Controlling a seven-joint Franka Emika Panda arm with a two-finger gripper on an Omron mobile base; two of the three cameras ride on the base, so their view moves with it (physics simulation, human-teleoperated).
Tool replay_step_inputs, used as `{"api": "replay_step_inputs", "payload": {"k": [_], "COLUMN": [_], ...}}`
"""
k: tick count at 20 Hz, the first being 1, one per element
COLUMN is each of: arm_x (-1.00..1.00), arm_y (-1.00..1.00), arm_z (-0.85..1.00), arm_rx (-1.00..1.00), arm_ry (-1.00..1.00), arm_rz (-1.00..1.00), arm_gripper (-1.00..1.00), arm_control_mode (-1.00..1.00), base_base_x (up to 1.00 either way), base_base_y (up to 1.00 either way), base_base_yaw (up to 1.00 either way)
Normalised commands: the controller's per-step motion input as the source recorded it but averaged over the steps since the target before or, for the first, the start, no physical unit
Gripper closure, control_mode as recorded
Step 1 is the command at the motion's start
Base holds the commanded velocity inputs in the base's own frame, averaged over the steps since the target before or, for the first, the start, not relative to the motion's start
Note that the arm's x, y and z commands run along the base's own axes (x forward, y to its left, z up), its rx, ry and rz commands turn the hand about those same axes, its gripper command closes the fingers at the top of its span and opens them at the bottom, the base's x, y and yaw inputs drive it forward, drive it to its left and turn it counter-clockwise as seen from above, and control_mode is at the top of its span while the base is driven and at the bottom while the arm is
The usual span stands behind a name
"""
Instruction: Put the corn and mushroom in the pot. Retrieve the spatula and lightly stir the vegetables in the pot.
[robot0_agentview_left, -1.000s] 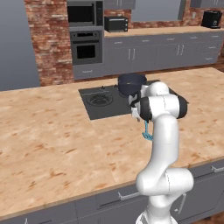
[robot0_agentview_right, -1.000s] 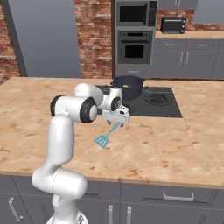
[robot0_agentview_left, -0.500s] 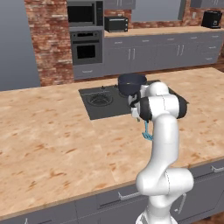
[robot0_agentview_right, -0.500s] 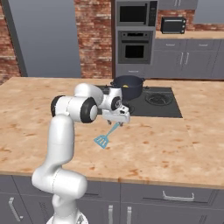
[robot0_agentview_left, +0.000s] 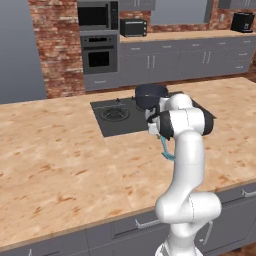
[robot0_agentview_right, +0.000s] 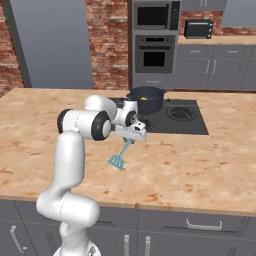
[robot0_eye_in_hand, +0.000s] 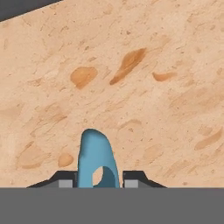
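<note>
Spatula (robot0_agentview_right: 118, 159) handle's now pinched by the tool (robot0_agentview_right: 131, 135), which was wide open a second ago, so next it's lifting toward the pot (robot0_agentview_right: 145, 99) to stir.

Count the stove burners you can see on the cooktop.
2. One burner lies bare on the cooktop's left half in the left base view, another right of the pot in the right base view. The pot stands on the other half and may hide more.

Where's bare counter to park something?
Wide bare counter left of the stove, and a strip right of the spatula. Crowded around the pot and the gripper.
</note>
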Motion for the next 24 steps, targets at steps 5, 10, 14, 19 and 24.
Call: {"api": "replay_step_inputs", "payload": {"k": [5,10,14,19,24], "arm_x": [-0.41,-0.3,-0.21,-0.04,-0.06], "arm_y": [-0.04,-0.01,0.03,0.12,0.18], "arm_z": [-0.48,-0.08,0.45,0.69,0.8], "arm_rx": [0.0,0.0,0.0,0.0,0.0], "arm_ry": [0.0,-0.06,-0.09,-0.02,-0.02], "arm_rz": [-0.17,-0.18,-0.11,-0.02,0.0], "arm_gripper": [1.0,1.0,1.0,1.0,1.0], "arm_control_mode": [-1.0,-1.0,-1.0,-1.0,-1.0], "base_base_x": [0.0,0.0,0.0,0.0,0.0], "base_base_y": [0.0,0.0,0.0,0.0,0.0], "base_base_yaw": [0.0,0.0,0.0,0.0,0.0]}}
